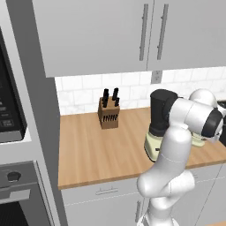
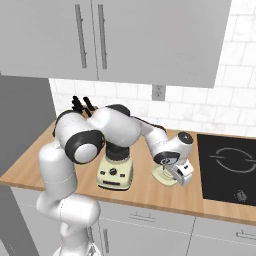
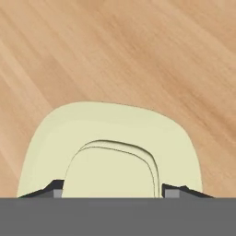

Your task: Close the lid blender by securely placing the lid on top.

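The lid's raised knob (image 3: 110,170) sits between the spread, not-yet-closed tips of the pincer (image 3: 110,192), the lid (image 2: 165,175) lying on the table (image 1: 88,150) just right of the blender (image 2: 116,165); an off-centre squeeze could let it slip.

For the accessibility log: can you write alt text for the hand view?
The cream lid lies on the wooden counter, seen from close above, with the gripper's two dark fingertips on either side of its raised centre knob.
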Motion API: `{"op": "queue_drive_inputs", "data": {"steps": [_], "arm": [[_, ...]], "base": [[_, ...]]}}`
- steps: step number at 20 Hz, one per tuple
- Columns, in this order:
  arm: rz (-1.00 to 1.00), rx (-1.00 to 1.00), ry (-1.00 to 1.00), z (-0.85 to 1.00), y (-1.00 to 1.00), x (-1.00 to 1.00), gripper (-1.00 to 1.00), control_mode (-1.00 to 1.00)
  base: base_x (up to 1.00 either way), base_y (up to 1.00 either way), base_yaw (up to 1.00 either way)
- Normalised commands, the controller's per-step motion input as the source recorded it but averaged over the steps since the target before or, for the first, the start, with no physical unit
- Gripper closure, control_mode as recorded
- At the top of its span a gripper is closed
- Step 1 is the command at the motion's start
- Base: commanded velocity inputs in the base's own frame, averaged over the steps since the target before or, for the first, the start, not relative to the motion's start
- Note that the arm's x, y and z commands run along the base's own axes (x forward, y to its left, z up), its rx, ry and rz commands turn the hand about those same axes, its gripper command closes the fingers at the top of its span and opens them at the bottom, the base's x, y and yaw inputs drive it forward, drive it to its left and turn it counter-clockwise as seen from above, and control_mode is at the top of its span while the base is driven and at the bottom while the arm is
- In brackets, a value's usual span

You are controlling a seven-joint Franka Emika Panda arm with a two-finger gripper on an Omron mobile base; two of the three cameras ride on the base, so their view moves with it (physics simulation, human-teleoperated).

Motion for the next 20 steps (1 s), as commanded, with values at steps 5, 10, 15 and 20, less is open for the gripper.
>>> {"op": "queue_drive_inputs", "data": {"steps": [5, 10, 15, 20], "arm": [[0.0, 0.0, 0.0, 0.07, 0.0, -0.07, 1.0, -1.0], [0.01, 0.0, -0.04, 0.74, 0.11, -0.48, 1.0, -1.0], [0.04, -0.03, -0.13, 1.0, 0.31, -0.69, 1.0, -1.0], [0.07, -0.12, -0.17, 1.0, 0.52, -0.67, 1.0, -1.0]], "base": [[0.0, 0.0, 0.0], [0.0, 0.0, 0.0], [0.0, 0.0, 0.0], [0.0, 0.0, 0.0]]}}
